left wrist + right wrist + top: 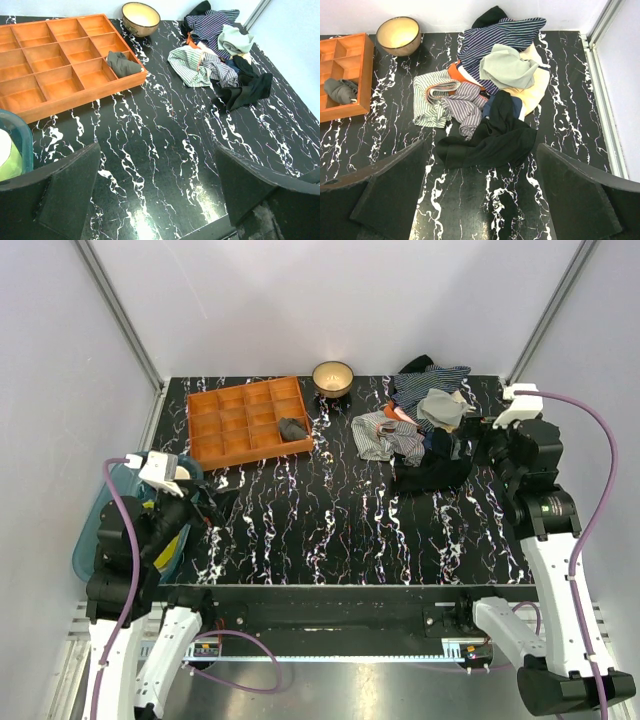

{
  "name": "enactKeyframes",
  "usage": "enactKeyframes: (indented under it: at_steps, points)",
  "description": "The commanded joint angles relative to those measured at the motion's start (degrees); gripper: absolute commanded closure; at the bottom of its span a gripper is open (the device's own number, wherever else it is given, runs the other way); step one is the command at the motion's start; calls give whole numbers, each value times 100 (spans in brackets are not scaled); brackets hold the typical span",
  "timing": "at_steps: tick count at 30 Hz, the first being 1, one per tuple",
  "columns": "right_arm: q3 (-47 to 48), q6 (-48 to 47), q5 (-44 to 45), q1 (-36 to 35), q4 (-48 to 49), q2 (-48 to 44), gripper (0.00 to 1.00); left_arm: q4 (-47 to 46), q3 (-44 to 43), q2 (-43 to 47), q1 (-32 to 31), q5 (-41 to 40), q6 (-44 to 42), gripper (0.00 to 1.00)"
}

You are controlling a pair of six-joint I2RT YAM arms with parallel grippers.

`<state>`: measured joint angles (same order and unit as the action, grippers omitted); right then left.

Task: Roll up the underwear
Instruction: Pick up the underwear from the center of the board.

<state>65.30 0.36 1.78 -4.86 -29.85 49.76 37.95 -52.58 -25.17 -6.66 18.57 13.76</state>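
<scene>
I count: one orange tray (233,420) of twelve compartments (262,400); one bowl (332,377); one dark grey bundle (292,428); one striped underwear (427,105); one heap of other garments (505,70), number within indeterminate; one blue tub (84,540).

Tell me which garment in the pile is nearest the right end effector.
The black garment, spread out in front; the striped underwear and pale green cloth lie farther back.

Top view overhead; wrist views low, forward-facing, sharing clothes pile (490,100).
</scene>
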Motion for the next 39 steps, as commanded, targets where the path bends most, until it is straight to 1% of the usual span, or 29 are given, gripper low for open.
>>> enactKeyframes:
  at_steps: [1,4,6,7,9,10,11,13,15,16,17,19,20,22,23,25,26,32,35,38,39]
  points:
    - [264,-10,-326,29,32,104,0,-262,81,3,33,-108,-31,1]
    - [317,-369,-625,38,14,218,0,-367,229,-6,33,-152,-49,1]
    - [361,-790,-1107,29,-91,332,0,-482,318,-6,33,-178,-66,1]
    - [396,-966,-1580,38,-213,376,0,-543,370,-32,33,-178,-66,1]
    - [457,-1388,-1978,38,-328,587,0,-727,546,-84,33,-196,-49,1]
    - [501,-1546,-2328,38,-451,666,0,-815,608,-111,33,-196,-40,1]
    - [510,-1783,-2462,38,-478,858,0,-1007,739,-155,33,-204,-31,1]
    - [597,-1960,-2621,38,-496,1149,0,-1237,871,-330,33,-187,-31,1]
    - [782,-2119,-2543,38,-513,1859,0,-1474,994,-532,33,-178,-119,1]
    - [905,-2136,-2351,38,-566,2158,2,-1527,1021,-777,33,-187,-163,1]
    - [1263,-2163,-2297,38,-636,2770,4,-1597,1021,-910,33,-204,-241,1]
    - [1825,-2154,-2349,12,-872,3345,12,-1598,986,-1253,24,-126,-312,1]
    - [1977,-2111,-2358,-14,-909,3835,14,-1616,969,-1341,24,-64,-391,1]
    - [2354,-2093,-2184,-145,-953,4286,16,-1651,977,-1552,24,15,-427,1]
    - [2469,-2119,-2095,-181,-944,4706,17,-1677,977,-1596,24,33,-470,1]
    - [2837,-2180,-1954,-313,-1005,5103,18,-1686,995,-1693,24,103,-471,1]
    - [2979,-2268,-1901,-340,-1032,5506,19,-1677,986,-1693,24,121,-479,1]
    - [4165,-2409,-1541,-664,-1383,6939,27,-1677,1004,-1605,24,103,-497,1]
    - [4684,-2497,-1163,-700,-1480,7537,31,-1669,1004,-1588,33,103,-506,1]
    - [5071,-2611,-856,-709,-1629,7977,39,-1668,1012,-1596,24,138,-497,1]
    - [5168,-2620,-777,-718,-1664,8049,44,-1677,1013,-1605,33,164,-497,1]
